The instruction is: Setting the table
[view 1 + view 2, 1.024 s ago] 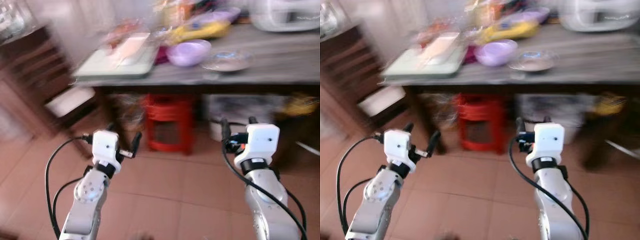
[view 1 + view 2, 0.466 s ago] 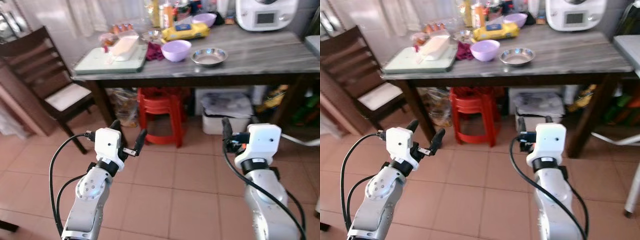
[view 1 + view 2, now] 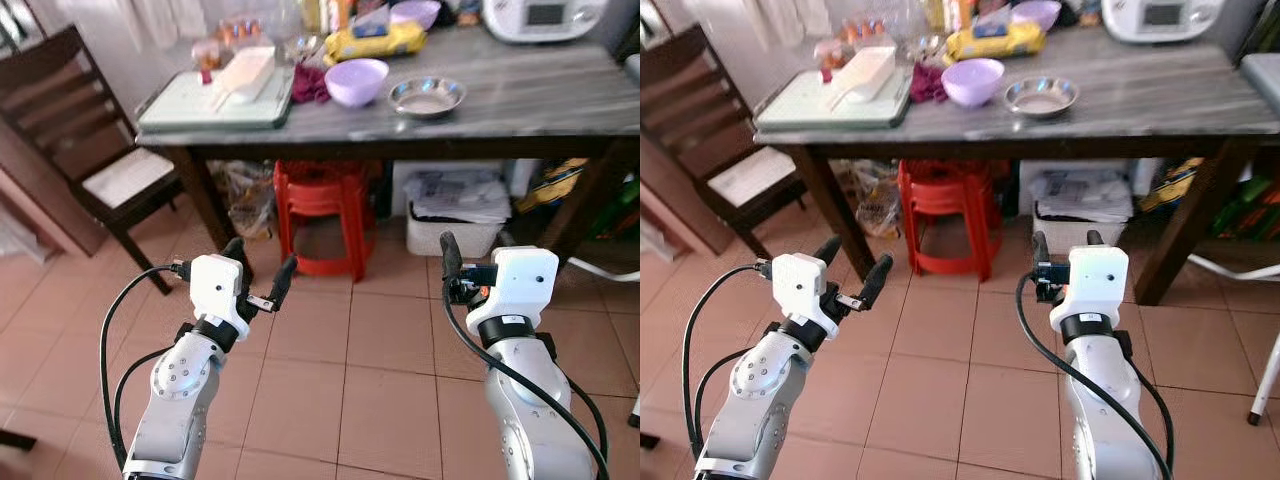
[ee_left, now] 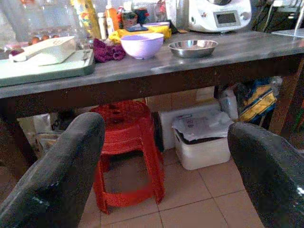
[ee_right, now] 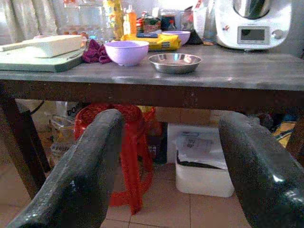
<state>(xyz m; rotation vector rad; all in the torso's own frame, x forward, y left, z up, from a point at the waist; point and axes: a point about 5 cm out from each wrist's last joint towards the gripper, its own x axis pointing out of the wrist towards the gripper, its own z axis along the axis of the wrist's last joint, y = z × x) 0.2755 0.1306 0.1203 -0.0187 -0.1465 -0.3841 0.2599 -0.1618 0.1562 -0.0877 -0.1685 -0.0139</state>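
1. The robot stands on a tiled floor [image 3: 380, 400] facing a grey table [image 3: 540, 100], which lies toward 12 o'clock.
2. The left gripper [image 3: 260, 272] is held up at about 8 o'clock in the head view, above the floor and well short of the table. Its two black fingers [image 4: 57, 180] are spread wide apart, released, with nothing between them.
3. The right gripper [image 3: 1064, 255] is raised at about 3 o'clock, also short of the table. Its fingers [image 5: 76, 180] stand well apart, holding nothing.
4. On the table, a lilac bowl [image 3: 357, 81] sits just beside a shallow steel dish [image 3: 426, 97], the dish at the bowl's 3 o'clock.
5. A dark red cloth [image 3: 309, 84] lies at the bowl's 9 o'clock, next to a pale green tray [image 3: 200, 105] carrying a white box [image 3: 245, 72].
6. A yellow packet [image 3: 375, 42] lies behind the bowl, at 12 o'clock from it, and a white appliance [image 5: 251, 23] stands toward the table's far right.
7. A red stool [image 3: 320, 215] and a white bin [image 3: 455, 215] sit under the table.
8. A dark wooden chair [image 3: 90, 160] stands at 10 o'clock.
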